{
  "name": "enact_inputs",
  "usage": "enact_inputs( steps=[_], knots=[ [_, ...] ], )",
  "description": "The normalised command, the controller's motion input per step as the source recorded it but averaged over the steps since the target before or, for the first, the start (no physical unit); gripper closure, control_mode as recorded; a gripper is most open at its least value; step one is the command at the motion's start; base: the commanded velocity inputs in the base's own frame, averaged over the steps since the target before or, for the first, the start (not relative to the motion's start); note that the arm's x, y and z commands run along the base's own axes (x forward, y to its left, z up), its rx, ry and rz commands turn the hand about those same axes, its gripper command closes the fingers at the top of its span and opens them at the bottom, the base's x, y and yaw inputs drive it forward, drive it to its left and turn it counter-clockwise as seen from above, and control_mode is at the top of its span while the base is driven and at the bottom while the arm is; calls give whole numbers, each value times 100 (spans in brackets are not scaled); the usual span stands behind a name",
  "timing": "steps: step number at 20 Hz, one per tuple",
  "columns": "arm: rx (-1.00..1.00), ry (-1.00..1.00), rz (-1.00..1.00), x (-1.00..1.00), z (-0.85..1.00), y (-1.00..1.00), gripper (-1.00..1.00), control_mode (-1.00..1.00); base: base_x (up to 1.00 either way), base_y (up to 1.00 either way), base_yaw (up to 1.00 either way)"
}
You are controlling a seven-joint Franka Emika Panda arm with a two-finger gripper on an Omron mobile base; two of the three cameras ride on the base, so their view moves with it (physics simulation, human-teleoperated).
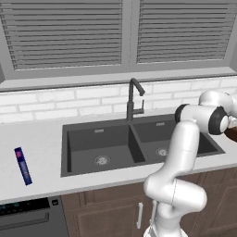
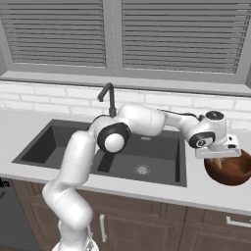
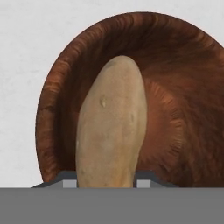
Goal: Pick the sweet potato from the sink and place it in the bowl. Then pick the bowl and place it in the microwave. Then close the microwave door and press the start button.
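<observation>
The sweet potato (image 3: 111, 127), a pale brown oblong tuber, sits between the two small dark tips of my gripper (image 3: 107, 183), which is shut on it. It hangs inside the rim of the reddish-brown bowl (image 3: 183, 87). In the right base view the bowl (image 2: 231, 175) stands on the counter just right of the sink (image 2: 63, 142), with the gripper (image 2: 218, 159) dipping into it from above. A sliver of the bowl (image 1: 233, 134) shows behind the arm's wrist in the left base view. Both basins of the sink (image 1: 102, 139) hold nothing. The microwave, its door and the start button are out of view.
A dark tall faucet (image 1: 132, 99) rises behind the sink's divider. A blue tube (image 1: 23, 165) lies on the counter left of the sink. A dark appliance front (image 1: 28, 217) sits below the counter at lower left. White tiles and shuttered windows back the counter.
</observation>
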Motion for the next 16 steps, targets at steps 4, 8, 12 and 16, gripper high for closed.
enact_inputs(
  steps=[4,8,12,16],
  knots=[
    [0,0,2,23,-8,0,-100,-100,0,0,0],
    [0,-4,3,12,0,0,-100,-100,0,0,0],
    [0,-9,1,-3,3,34,-100,-100,0,0,0],
    [0,-5,0,-4,19,58,-100,-100,0,0,0]
  ],
)
